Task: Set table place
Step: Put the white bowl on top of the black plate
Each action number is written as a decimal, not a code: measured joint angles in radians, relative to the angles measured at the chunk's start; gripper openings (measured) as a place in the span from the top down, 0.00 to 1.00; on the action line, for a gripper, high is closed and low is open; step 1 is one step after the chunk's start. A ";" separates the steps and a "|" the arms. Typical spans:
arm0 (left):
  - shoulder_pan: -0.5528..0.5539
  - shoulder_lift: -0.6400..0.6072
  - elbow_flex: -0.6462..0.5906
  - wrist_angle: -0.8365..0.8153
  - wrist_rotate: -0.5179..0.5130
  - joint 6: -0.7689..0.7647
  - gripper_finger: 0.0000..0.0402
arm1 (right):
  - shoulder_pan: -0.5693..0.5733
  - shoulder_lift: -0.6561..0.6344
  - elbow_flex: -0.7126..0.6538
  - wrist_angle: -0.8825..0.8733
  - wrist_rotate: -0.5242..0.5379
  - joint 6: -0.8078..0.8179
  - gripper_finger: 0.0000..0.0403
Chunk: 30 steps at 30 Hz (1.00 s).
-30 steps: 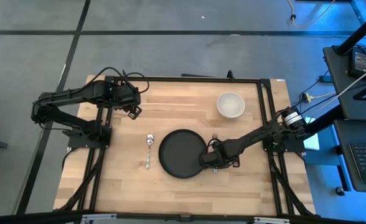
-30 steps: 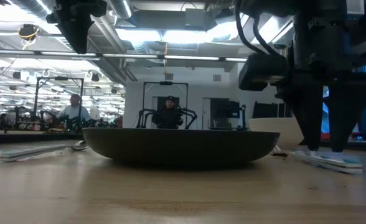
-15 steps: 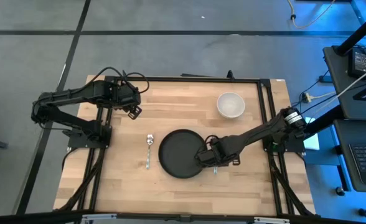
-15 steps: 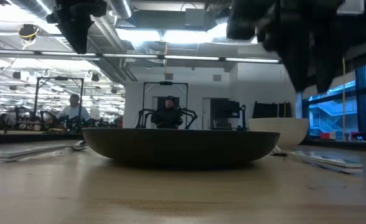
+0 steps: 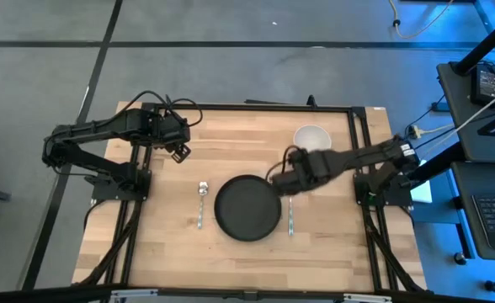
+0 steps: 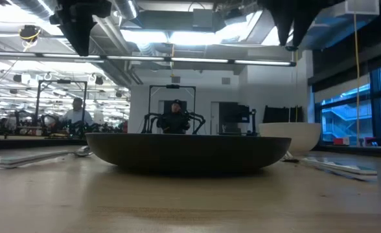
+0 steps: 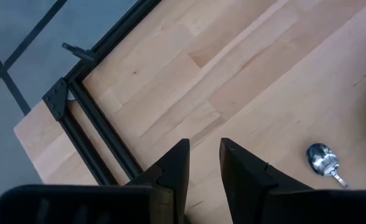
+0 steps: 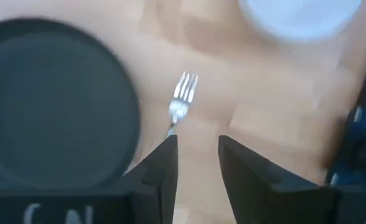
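While the fork (image 5: 290,220) lies beside the black plate (image 5: 247,208), the right hand (image 5: 279,177) hovers released above the table (image 5: 163,244).

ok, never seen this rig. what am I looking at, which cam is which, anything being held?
Two robot arms work at a wooden table. One camera looks straight down, one sits at tabletop height, and one rides on each wrist.

On the table lie a dark plate, a spoon to one side of it, a fork to the other, and a white bowl farther back.

The right gripper hangs above the table between plate and bowl, fingers slightly apart, nothing between them; its wrist view looks down on the fork. The left gripper waits near the far left corner, also empty. Nothing is held.
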 joint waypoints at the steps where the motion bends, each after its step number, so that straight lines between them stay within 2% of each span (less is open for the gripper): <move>1: 0.000 0.000 0.000 0.000 0.003 0.000 0.79 | -0.019 -0.013 -0.009 0.003 0.013 -0.051 0.71; 5: -0.003 0.000 0.000 -0.004 0.010 0.000 0.79 | -0.114 -0.039 -0.011 0.001 0.061 -0.248 0.71; 12: -0.003 0.000 0.000 -0.004 0.025 0.017 0.79 | -0.309 -0.039 -0.042 0.004 0.051 -0.502 0.71; 19: -0.003 0.000 0.000 -0.007 0.069 0.025 0.79 | -0.497 -0.039 -0.162 0.007 -0.082 -0.671 0.71; 24: -0.003 0.000 0.000 -0.007 0.070 0.050 0.79 | -0.566 -0.039 -0.245 0.075 -0.105 -0.755 0.71; 30: -0.003 0.000 0.000 -0.006 0.070 0.049 0.79 | -0.607 -0.038 -0.310 0.274 -0.160 -0.894 0.71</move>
